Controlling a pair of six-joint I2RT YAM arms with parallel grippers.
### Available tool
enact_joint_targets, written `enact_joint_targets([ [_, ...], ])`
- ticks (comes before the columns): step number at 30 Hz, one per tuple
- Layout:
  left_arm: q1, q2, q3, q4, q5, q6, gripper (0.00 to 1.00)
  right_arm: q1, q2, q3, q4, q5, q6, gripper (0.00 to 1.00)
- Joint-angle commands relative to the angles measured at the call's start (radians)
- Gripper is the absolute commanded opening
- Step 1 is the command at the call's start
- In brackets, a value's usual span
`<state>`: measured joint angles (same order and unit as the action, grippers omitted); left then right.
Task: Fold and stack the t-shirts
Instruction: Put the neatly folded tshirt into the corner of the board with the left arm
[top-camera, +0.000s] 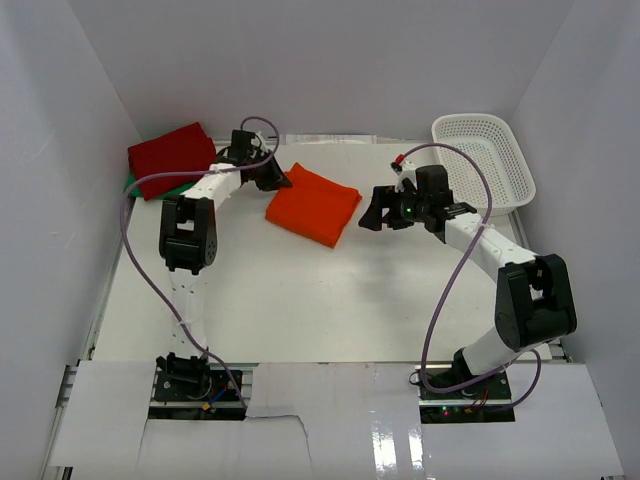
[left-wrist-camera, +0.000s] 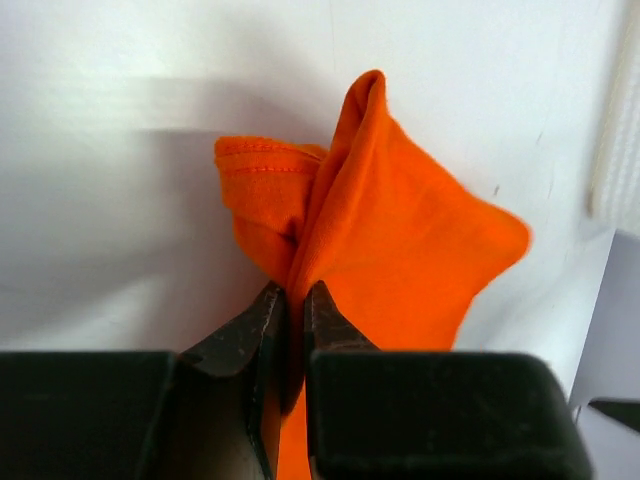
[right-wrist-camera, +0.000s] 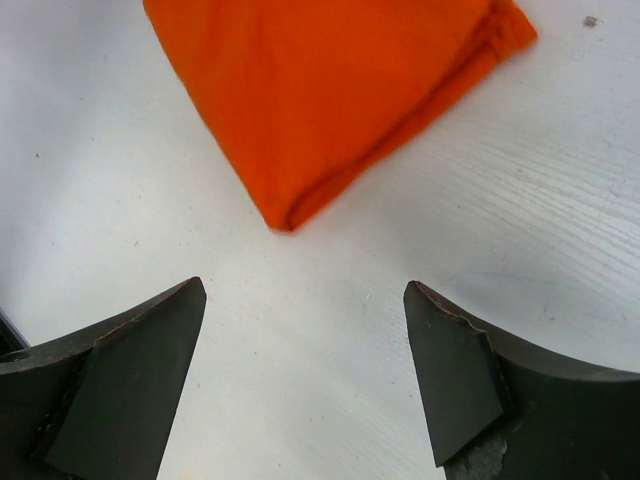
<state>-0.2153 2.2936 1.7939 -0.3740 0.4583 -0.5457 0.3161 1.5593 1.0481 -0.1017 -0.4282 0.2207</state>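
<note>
**Bring the folded orange packet to the pile without letting the fold open**

From above: find the orange t-shirt folded into a compact packet near the middle of the surface, well apart from the red t-shirt in the far left corner. Note also a strip of the green t-shirt showing at the red edge. See the left pincer at the far left corner of the packet, and the right pincer just beside the right edge, not touching. Leave the white basket alone.

From the left wrist: closed tight on a bunched orange fold. Probably catches only some layers, so lift low and slowly.

From the right wrist: opened wide, holding nothing, above bare surface just short of the nearest packet corner. Better to slide forward and take that corner through all layers. Then move both sides together toward the red pile and lay the packet down square.
</note>
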Motion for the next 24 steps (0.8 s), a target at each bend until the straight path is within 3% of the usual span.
enact_joint_targets([
  [1, 0.119, -0.034, 0.149, -0.060, -0.092, 0.055, 0.00, 0.001, -0.062, -0.022, 0.019, -0.015, 0.002, 0.87],
  [6, 0.272, -0.037, 0.306, -0.014, -0.041, 0.059, 0.00, 0.000, -0.079, -0.033, 0.007, -0.035, 0.002, 0.86],
  [9, 0.327, -0.056, 0.311, 0.082, -0.004, 0.044, 0.00, 0.001, -0.087, -0.048, 0.010, -0.050, 0.006, 0.86],
  [14, 0.454, 0.026, 0.507, 0.052, 0.086, -0.006, 0.00, 0.003, -0.096, -0.072, 0.014, -0.060, 0.011, 0.86],
  [19, 0.560, 0.047, 0.519, 0.130, 0.157, -0.083, 0.00, 0.009, -0.082, -0.060, -0.001, -0.069, 0.005, 0.86],
  [24, 0.580, 0.093, 0.541, 0.135, 0.088, -0.054, 0.00, 0.031, -0.082, -0.060, -0.009, -0.069, 0.009, 0.86],
])
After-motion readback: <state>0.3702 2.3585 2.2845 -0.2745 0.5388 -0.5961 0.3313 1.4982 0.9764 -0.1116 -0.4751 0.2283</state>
